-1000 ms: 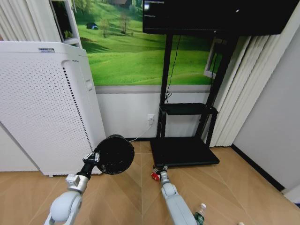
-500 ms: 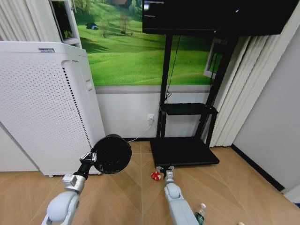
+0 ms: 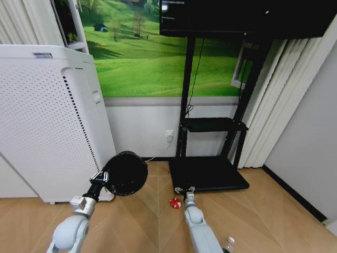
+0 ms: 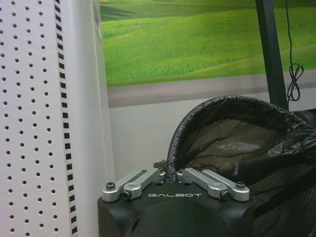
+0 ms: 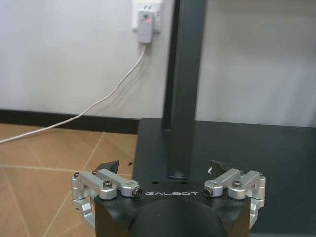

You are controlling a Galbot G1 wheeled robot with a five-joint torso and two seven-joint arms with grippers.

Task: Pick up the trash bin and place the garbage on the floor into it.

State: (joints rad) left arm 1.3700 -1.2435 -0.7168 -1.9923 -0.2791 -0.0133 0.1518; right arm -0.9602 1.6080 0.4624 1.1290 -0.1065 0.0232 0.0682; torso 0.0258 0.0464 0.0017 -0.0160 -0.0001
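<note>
In the head view my left gripper is shut on the rim of the trash bin. The small black round bin is held up off the floor on its side, with its opening facing the camera. The left wrist view shows the fingers clamped on the bin's lined rim. My right gripper hangs open and empty just above the floor. A red scrap of garbage lies on the floor just left of it. The cap of a small bottle shows at the bottom edge. In the right wrist view my right gripper stands spread over the stand's base.
A tall white perforated cabinet stands on the left, close to the bin. A black TV stand with a flat base is ahead of the right gripper. A wall socket with a white cable is behind. Open wooden floor lies to the right.
The camera has shifted, so the whole scene sits a little differently. My right gripper has moved slightly right, off the red scrap. The left gripper still holds the bin the same way.
</note>
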